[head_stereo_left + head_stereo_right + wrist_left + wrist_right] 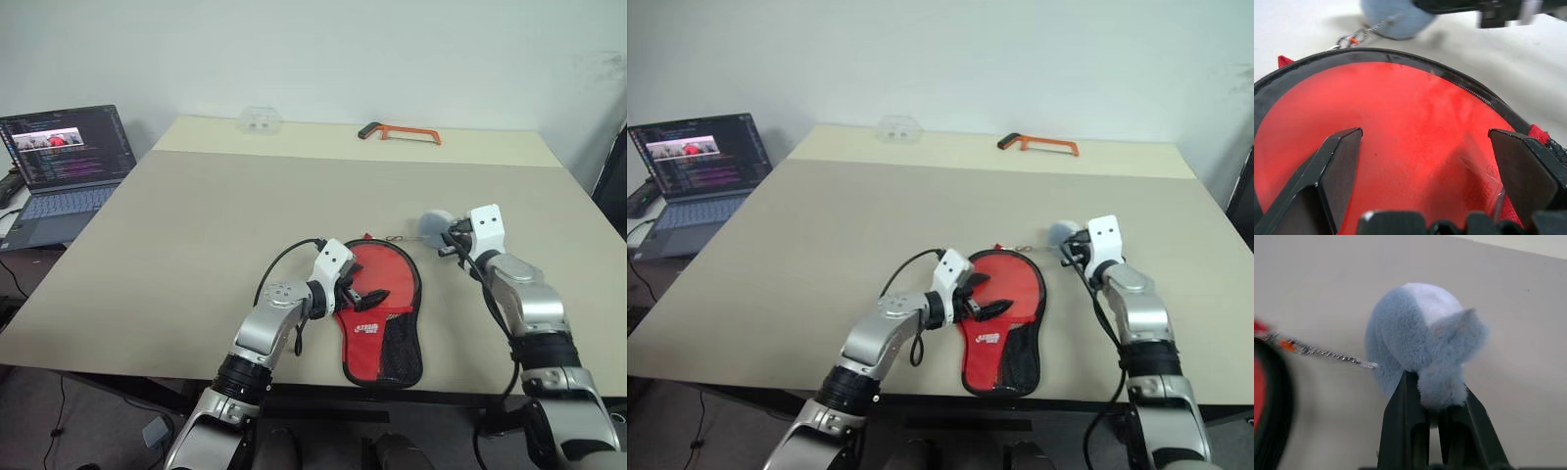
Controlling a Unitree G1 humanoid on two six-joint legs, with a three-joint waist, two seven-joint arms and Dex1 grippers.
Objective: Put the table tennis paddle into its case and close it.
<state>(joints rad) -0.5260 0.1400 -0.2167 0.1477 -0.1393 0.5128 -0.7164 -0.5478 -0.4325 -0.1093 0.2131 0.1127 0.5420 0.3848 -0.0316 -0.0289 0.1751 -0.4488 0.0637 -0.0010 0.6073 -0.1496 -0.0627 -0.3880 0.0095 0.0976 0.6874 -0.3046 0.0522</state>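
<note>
case (380, 311): flat on table (196, 235), red side up — long axis near-far, round end far, handle end near
left gripper (361, 297): wide open, over case middle
right gripper (1431, 401): pinching blue-and-white plush charm — chain runs back to case

Blurred chain (1322, 353) beside case (1266, 401)

Head stereo; wrist cams close-up.

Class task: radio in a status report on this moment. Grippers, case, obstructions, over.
Left gripper open over the case. Right gripper shut on the blue-and-white plush charm, chain running to case. Nothing blocking, over.
</note>
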